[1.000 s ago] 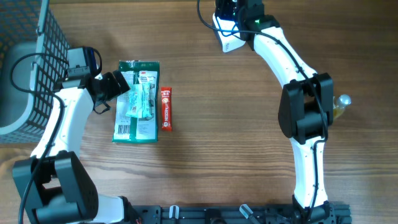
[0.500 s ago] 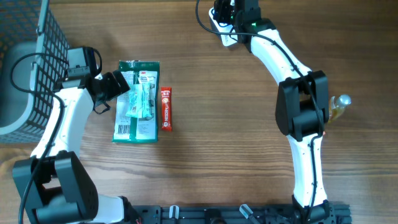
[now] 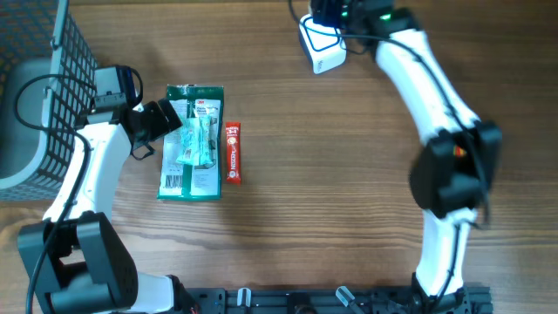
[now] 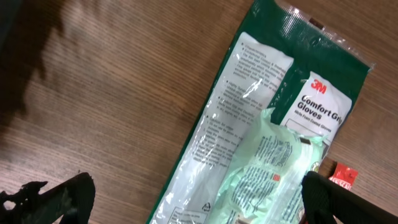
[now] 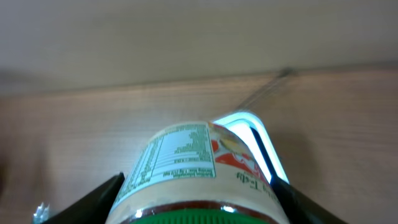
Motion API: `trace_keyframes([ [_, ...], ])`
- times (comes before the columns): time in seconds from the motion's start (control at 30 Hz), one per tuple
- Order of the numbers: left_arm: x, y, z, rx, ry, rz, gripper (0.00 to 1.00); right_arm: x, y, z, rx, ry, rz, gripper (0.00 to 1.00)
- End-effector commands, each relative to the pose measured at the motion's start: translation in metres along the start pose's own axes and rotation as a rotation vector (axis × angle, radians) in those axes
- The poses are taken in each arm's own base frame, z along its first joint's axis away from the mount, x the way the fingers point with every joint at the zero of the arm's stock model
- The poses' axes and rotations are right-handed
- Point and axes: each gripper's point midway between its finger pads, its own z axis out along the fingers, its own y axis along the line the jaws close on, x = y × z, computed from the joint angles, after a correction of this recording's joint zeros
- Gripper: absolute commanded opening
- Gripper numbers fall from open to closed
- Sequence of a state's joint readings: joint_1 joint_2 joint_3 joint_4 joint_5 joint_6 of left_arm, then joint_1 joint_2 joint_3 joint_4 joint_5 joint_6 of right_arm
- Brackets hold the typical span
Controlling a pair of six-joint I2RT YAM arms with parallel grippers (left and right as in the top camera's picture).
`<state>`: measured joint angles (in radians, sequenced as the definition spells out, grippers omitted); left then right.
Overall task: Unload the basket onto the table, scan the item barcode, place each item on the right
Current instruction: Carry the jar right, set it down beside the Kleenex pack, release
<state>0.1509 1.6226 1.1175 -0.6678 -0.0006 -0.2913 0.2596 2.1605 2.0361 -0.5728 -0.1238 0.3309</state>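
Observation:
The item is a bottle (image 5: 193,168) with a green cap and a printed nutrition label. My right gripper (image 5: 196,199) is shut on it, one finger on each side. In the right wrist view the bottle sits just in front of the white scanner (image 5: 264,146), whose edge glows. In the overhead view the right gripper (image 3: 336,13) is at the table's far edge beside the scanner (image 3: 321,48), and the bottle is hidden under it. My left gripper (image 3: 166,118) hangs open over a green glove pack (image 3: 193,144), with nothing between its fingers (image 4: 56,199).
A pale green sachet (image 4: 267,168) lies on the glove pack (image 4: 261,93), with a red packet (image 3: 233,153) right of it. A dark wire basket (image 3: 35,87) stands at the far left, close to the left arm.
The right arm has swung, its elbow moving right, and its gripper has shifted slightly right by the scanner. The left arm and the packs have not moved.

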Motion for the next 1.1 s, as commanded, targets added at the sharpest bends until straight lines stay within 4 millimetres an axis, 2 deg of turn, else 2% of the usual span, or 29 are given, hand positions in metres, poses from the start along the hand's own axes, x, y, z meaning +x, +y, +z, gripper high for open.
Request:
trace_keyframes([
  [0.0,-0.007,-0.002,-0.008,0.017,-0.027,-0.008,1.0,-0.007,0.006,-0.091,0.008,0.054,0.007,0.22],
  [0.03,-0.007,-0.002,-0.008,0.017,-0.027,-0.009,1.0,0.006,0.0,-0.1,0.03,0.109,0.017,0.24],
  [0.13,-0.007,-0.003,-0.008,0.017,-0.027,-0.009,1.0,0.075,-0.024,-0.126,0.131,0.401,0.053,0.28],
  [0.23,-0.007,-0.002,-0.008,0.017,-0.027,-0.009,1.0,0.141,-0.049,-0.14,0.223,0.666,0.037,0.28],
  [0.37,-0.007,-0.002,-0.008,0.017,-0.027,-0.009,1.0,0.202,-0.075,-0.133,0.304,0.833,0.05,0.28],
  [0.47,-0.007,-0.002,-0.008,0.017,-0.027,-0.009,1.0,0.239,-0.094,-0.123,0.361,0.888,0.07,0.28],
  [0.6,-0.007,-0.002,-0.008,0.017,-0.027,-0.009,1.0,0.268,-0.116,-0.111,0.425,0.892,0.065,0.28],
  [0.7,-0.007,-0.002,-0.008,0.017,-0.027,-0.009,1.0,0.274,-0.127,-0.104,0.456,0.867,0.044,0.3],
  [0.8,-0.007,-0.002,-0.008,0.017,-0.027,-0.009,1.0,0.272,-0.141,-0.106,0.531,0.851,0.006,0.33],
  [0.87,-0.007,-0.002,-0.008,0.017,-0.027,-0.009,1.0,0.273,-0.141,-0.106,0.531,0.852,0.005,0.41],
  [0.9,-0.007,-0.002,-0.008,0.017,-0.027,-0.009,1.0,0.272,-0.141,-0.106,0.53,0.852,0.004,0.78],
  [0.93,-0.007,-0.002,-0.008,0.017,-0.027,-0.009,1.0,0.273,-0.14,-0.106,0.53,0.852,0.004,0.87],
  [1.07,-0.007,-0.002,-0.008,0.017,-0.027,-0.009,1.0,0.271,-0.141,-0.105,0.528,0.845,0.003,0.95],
])
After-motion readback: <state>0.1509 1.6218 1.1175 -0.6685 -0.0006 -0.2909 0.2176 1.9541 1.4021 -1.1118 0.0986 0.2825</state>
